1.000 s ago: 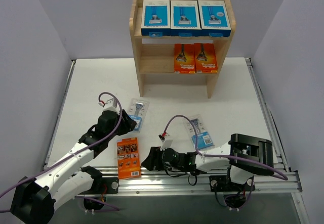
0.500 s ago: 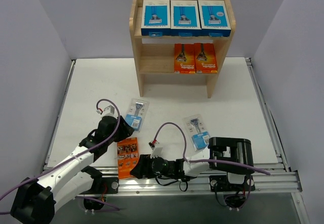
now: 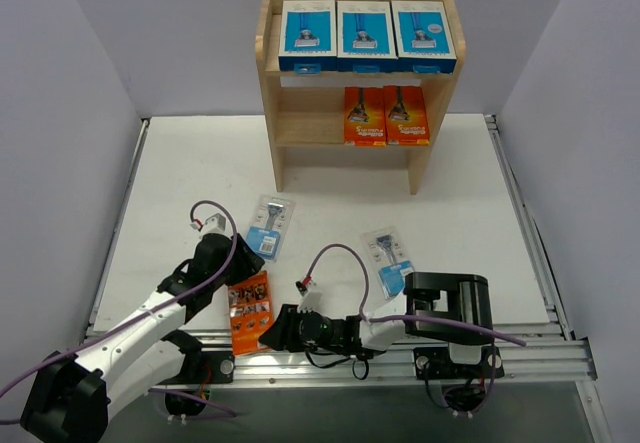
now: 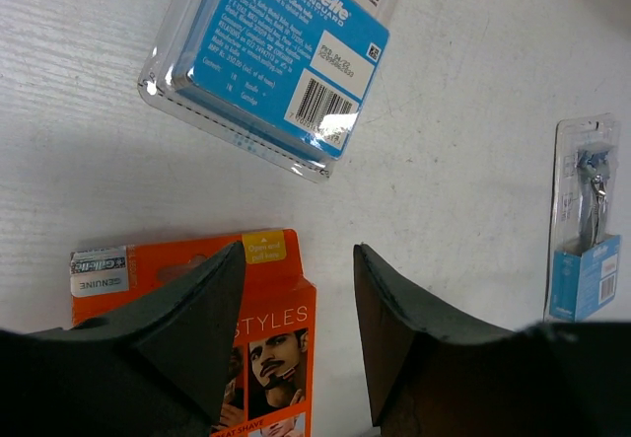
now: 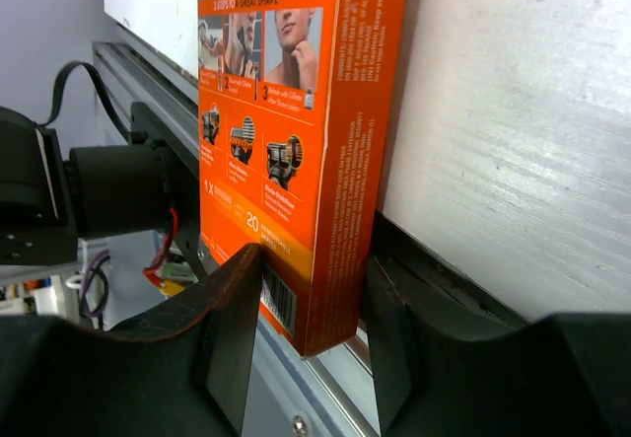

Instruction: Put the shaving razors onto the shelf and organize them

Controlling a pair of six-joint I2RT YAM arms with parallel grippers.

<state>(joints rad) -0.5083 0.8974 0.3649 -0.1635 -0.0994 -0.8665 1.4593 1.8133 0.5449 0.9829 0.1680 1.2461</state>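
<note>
Collision is the hazard on the left. The left end effector [image 4: 296, 250] hangs about half open just over the far end of the orange box [image 3: 250, 311], with one finger above the box's corner and the other above bare desk [image 3: 180, 163]. If the box is lifted or swung it would likely strike those fingers, and a descent here would press it down against the other arm's hold. Just beyond the fingertips lies a card [image 4: 266, 57], close enough to be nudged by any forward reach. At the box's near end the right end effector [image 5: 315, 259] is narrowed onto the box, one finger on the printed face and one beneath, holding only the corner that overhangs the desk's edge. That hold is thin and far from the box's middle, so I judge the box could pivot or slip as it rises, and the lower finger could catch the rail [image 3: 540, 348] beside it. Beyond and to the right of that end effector a second card [image 3: 393, 258] lies flat, in the way of a careless swing. Far ahead of both, the shelf [image 3: 272, 93] has room beside two orange packs [image 3: 386, 115], and a skewed box arriving there could topple them.
</note>
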